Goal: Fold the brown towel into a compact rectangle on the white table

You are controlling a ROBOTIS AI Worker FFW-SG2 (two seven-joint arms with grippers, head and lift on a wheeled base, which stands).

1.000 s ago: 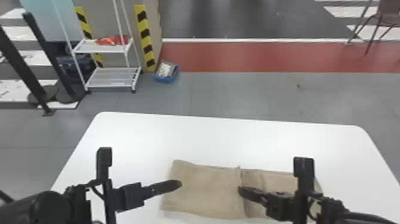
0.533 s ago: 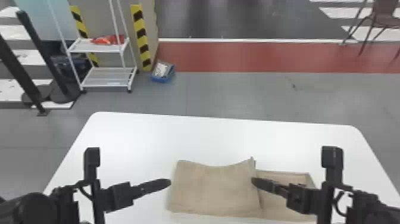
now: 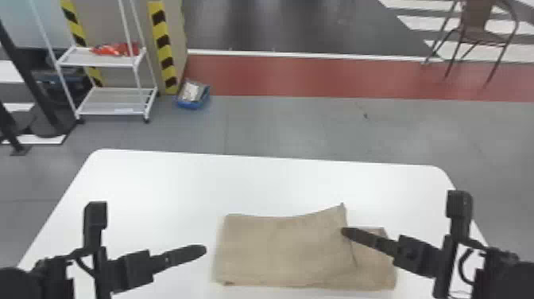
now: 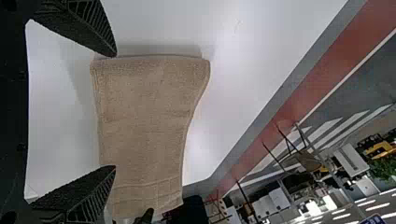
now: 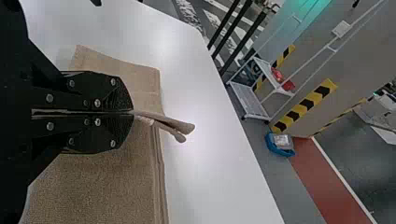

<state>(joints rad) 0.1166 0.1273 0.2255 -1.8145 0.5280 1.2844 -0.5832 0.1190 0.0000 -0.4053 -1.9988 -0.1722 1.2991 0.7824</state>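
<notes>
We see the towel (image 3: pixel 286 250) lying partly folded on the worktop (image 3: pixel 238 183), one part lapped over another. Our right claw (image 3: pixel 344 231) is closed on the overlapping part's edge, toward the towel's right end (a small flap of cloth pokes out past the grip). Our left claw (image 3: pixel 204 250) is near the towel's left end, wide open and empty.
</notes>
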